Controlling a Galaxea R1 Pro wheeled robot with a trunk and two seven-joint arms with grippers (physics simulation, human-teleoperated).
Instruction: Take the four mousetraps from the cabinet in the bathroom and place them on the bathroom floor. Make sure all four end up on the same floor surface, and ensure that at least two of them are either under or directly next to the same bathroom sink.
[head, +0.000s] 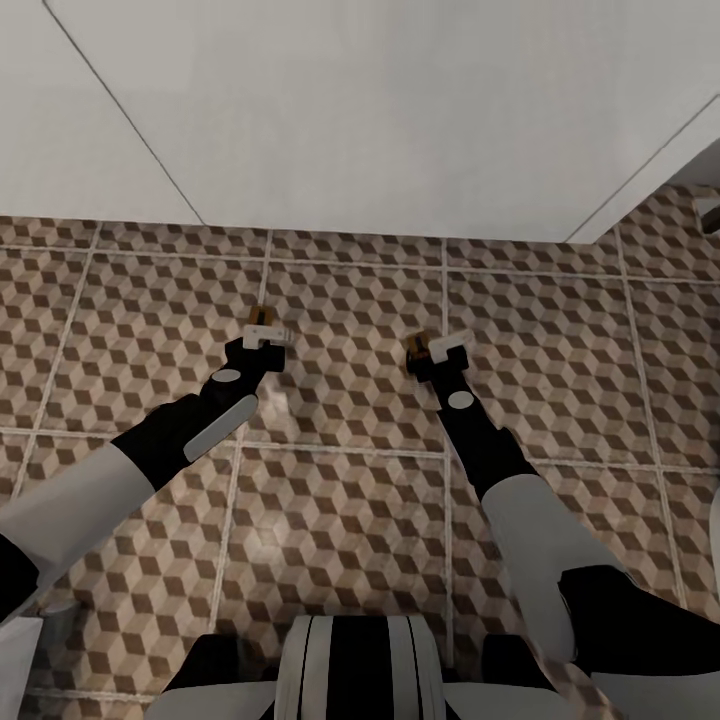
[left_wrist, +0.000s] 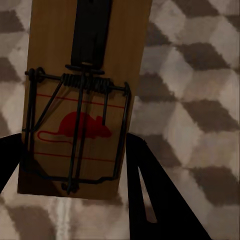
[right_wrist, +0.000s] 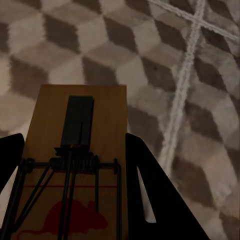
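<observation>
Both arms reach forward over the bathroom floor (head: 340, 480) of cube-patterned tiles. My left gripper (head: 262, 336) is shut on a mousetrap (head: 257, 318), a small brown board. In the left wrist view this mousetrap (left_wrist: 85, 100) shows its wire spring and a red mouse print, with dark fingers (left_wrist: 155, 200) at its sides. My right gripper (head: 440, 350) is shut on a second mousetrap (head: 415, 350). In the right wrist view that mousetrap (right_wrist: 80, 145) sits between the fingers (right_wrist: 150, 190), low over the tiles. The cabinet and the bathroom sink are out of view.
A white wall (head: 360, 110) with thin seams meets the floor just beyond the grippers. A pale grey object (head: 708, 212) shows at the far right by the wall. Pale grout lines (right_wrist: 180, 100) cross the tiles. My base (head: 350, 670) is at the near edge.
</observation>
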